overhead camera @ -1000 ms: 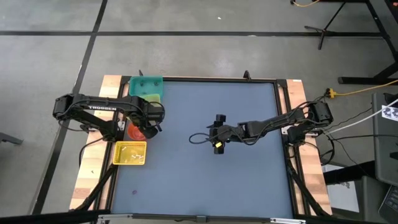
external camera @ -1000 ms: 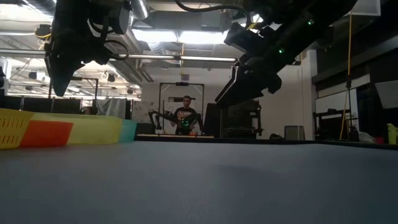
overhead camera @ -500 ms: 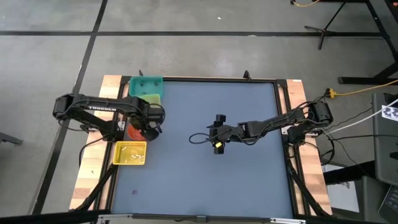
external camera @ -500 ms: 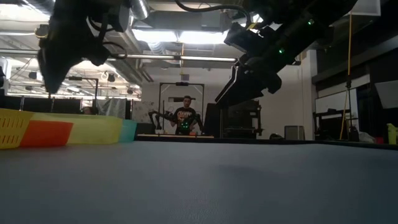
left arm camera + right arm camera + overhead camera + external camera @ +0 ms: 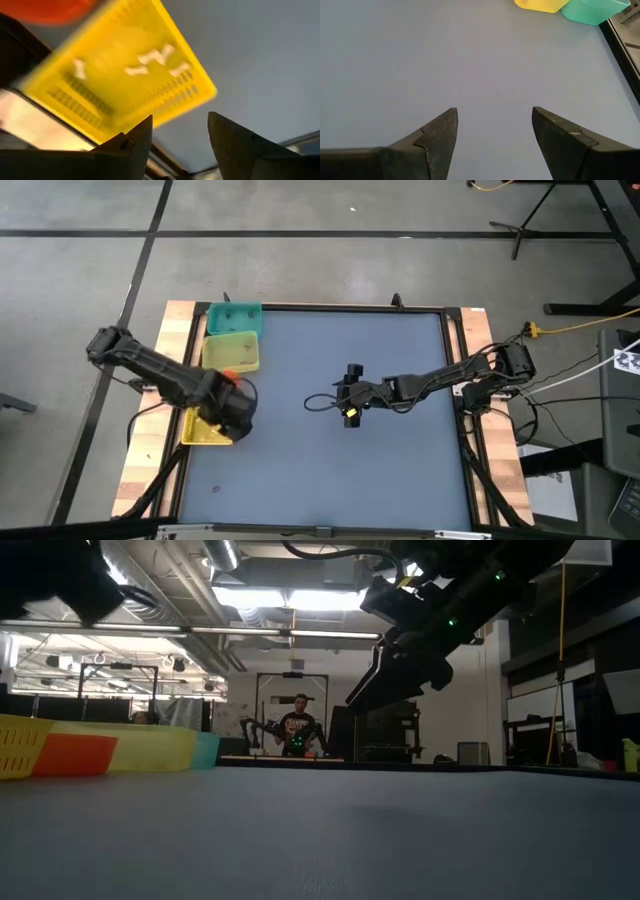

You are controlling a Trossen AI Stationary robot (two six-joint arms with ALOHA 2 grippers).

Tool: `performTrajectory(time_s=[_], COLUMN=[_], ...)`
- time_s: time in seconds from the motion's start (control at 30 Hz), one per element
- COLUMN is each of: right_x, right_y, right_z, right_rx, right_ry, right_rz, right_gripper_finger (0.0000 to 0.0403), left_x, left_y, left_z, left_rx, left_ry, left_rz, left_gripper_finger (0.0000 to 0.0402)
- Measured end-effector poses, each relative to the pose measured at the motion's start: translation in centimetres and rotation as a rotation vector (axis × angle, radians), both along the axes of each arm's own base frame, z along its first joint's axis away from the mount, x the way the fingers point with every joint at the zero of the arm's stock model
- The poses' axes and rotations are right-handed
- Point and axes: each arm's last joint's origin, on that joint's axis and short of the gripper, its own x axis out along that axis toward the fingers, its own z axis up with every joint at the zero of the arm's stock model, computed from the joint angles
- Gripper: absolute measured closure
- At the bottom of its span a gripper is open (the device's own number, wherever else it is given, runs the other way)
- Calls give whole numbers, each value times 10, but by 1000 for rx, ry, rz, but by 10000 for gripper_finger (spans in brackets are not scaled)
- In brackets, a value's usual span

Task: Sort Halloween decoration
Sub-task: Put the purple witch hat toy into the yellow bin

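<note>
Now, step: heading for next trinket.
Left gripper [image 5: 176, 135]: parted, empty, above yellow bin [image 5: 120, 75] with white sticks [image 5: 155, 55].
Right gripper [image 5: 492, 132]: parted, empty, mid-table.
Advice: aim toward dark speck [image 5: 214, 488], 6 o'clock of bin; descend gently.

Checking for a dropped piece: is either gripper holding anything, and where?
Nothing is held: the left gripper and right gripper both show empty open fingers.

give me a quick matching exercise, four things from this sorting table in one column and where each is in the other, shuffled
Things:
1. left gripper
2. right gripper
3. teal bin
4. white sticks

Places or states:
A. far end of the row of bins
B. lying in the square yellow basket
C. open, over that basket
D. open, above the bare blue mat mid-table

Pairs: 1-C, 2-D, 3-A, 4-B
</note>
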Motion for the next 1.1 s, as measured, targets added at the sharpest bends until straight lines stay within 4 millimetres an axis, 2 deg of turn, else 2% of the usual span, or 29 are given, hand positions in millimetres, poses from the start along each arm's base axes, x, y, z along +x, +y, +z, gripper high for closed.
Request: performTrajectory(time_s=[0.27, 0.5, 0.73, 1.1], right_x=[0, 0, 0, 0], right_y=[0, 0, 0, 0], right_z=[0, 0, 0, 0], right_rx=[0, 0, 0, 0], right_ry=[0, 0, 0, -1], right_rz=[0, 0, 0, 1], right_gripper_finger=[148, 148, 148, 148], left_x=[-6, -19, -25, -26], left_y=[-58, -97, -131, -158], left_z=[2, -2, -22, -55], left_rx=[-87, -121, -118, -87], left_ry=[-90, -87, -89, -115], left_rz=[140, 230, 64, -205], left_gripper_finger=[227, 227, 227, 227])
